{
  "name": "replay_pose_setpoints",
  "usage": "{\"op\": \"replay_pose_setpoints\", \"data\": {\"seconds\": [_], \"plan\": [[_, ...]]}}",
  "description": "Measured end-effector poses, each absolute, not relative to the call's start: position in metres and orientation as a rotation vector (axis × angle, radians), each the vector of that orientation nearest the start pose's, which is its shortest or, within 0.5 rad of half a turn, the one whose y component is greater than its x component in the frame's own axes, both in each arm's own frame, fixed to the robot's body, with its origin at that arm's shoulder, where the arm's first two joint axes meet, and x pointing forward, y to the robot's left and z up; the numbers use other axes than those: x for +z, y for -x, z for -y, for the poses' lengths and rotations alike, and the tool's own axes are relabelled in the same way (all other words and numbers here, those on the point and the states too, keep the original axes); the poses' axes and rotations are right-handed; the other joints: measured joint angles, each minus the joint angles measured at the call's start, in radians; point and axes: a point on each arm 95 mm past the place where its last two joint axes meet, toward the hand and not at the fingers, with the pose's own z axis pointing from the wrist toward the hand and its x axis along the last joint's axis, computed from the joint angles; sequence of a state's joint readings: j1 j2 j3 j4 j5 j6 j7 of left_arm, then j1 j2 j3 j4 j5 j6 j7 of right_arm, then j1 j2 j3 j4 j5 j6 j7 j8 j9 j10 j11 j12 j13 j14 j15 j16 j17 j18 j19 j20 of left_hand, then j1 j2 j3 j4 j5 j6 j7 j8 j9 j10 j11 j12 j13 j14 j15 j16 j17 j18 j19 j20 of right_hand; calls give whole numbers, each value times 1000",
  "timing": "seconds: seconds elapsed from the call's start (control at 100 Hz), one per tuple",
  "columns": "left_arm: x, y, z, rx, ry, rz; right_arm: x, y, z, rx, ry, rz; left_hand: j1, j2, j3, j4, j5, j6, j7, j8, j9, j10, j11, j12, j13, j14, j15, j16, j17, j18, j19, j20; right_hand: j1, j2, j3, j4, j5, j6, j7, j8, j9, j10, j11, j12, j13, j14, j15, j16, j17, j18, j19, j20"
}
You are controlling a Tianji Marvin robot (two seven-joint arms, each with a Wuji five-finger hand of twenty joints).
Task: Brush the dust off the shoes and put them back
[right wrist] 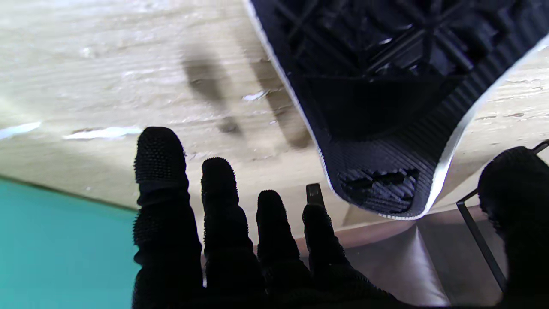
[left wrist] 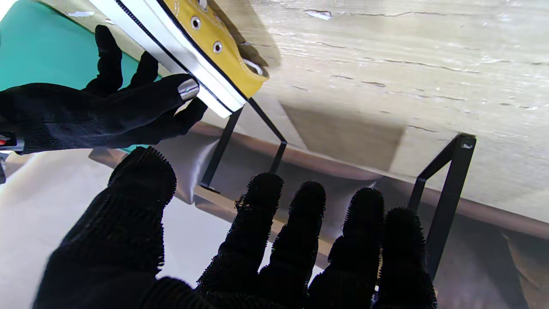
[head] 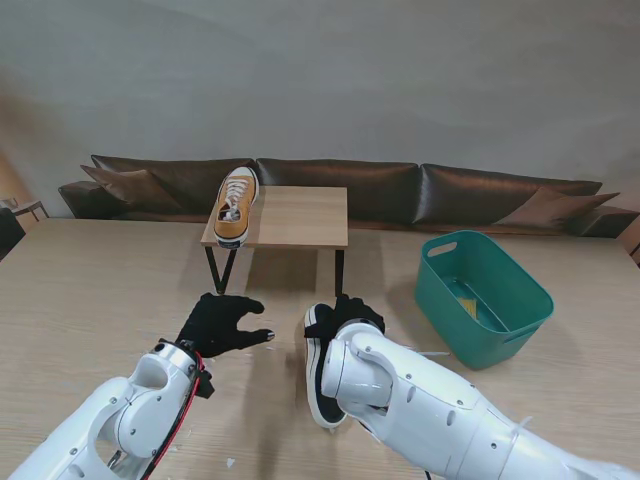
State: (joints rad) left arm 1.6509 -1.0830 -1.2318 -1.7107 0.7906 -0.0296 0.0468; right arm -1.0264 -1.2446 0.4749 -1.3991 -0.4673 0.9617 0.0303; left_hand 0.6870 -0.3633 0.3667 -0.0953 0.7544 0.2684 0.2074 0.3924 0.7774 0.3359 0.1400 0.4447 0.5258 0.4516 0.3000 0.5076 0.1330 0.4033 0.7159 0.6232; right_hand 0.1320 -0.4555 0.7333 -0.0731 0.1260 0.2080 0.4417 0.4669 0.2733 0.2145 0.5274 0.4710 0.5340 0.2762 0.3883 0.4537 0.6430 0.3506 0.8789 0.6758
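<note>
Behind the worktop runs a brown sofa. One yellow shoe lies on the small stand's left edge, its long axis running away from me. The right robot hand reaches for the other shoe near the middle, tipped on its side. It looks light and flexible, best held by its stiff sole. The left robot hand hovers, fingers spread and holding nothing.

You are looking at a mustard-yellow shoe with white laces, a black ridged sole edged white, black gloved hands, and a teal bin.
</note>
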Motion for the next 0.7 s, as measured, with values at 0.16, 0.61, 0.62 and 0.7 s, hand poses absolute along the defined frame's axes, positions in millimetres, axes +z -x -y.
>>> {"op": "replay_pose_setpoints", "data": {"seconds": [0.16,0.61,0.62,0.7], "plan": [[-316,-375,9,-1670,1382,-1386,-346,-437,-166,957,-1723,-1448,1,9,-5,0,0,0,0,0,0,2,0,0,0,0,0,0,-10,0,-3,10,-12,0,0,0,0,21,-26,0,-12,0,10,-14,0,5,-36,-22,0,0,-18,17],[-321,-375,10,-1653,1414,-1399,-356,-436,-182,944,-1679,-1475,34,22,-7,0,0,0,0,2,0,11,0,0,0,2,-8,0,-11,0,-37,25,137,-113,-41,10,45,-18,121,92,106,0,187,64,111,-3,336,134,0,-36,153,70],[-321,-375,10,-1653,1414,-1399,-356,-436,-183,944,-1678,-1474,36,22,-7,0,0,0,0,2,0,11,0,0,0,2,-8,0,-11,0,-37,26,141,-113,-49,10,54,-17,123,98,116,0,182,68,125,-4,352,141,0,-36,165,70],[-322,-375,10,-1647,1419,-1399,-356,-437,-184,952,-1679,-1450,38,22,-7,0,0,0,0,3,0,11,0,0,0,2,-8,0,-12,0,-37,27,173,-165,-59,10,105,-13,179,138,187,0,253,115,189,-25,481,190,0,-47,248,72]]}}
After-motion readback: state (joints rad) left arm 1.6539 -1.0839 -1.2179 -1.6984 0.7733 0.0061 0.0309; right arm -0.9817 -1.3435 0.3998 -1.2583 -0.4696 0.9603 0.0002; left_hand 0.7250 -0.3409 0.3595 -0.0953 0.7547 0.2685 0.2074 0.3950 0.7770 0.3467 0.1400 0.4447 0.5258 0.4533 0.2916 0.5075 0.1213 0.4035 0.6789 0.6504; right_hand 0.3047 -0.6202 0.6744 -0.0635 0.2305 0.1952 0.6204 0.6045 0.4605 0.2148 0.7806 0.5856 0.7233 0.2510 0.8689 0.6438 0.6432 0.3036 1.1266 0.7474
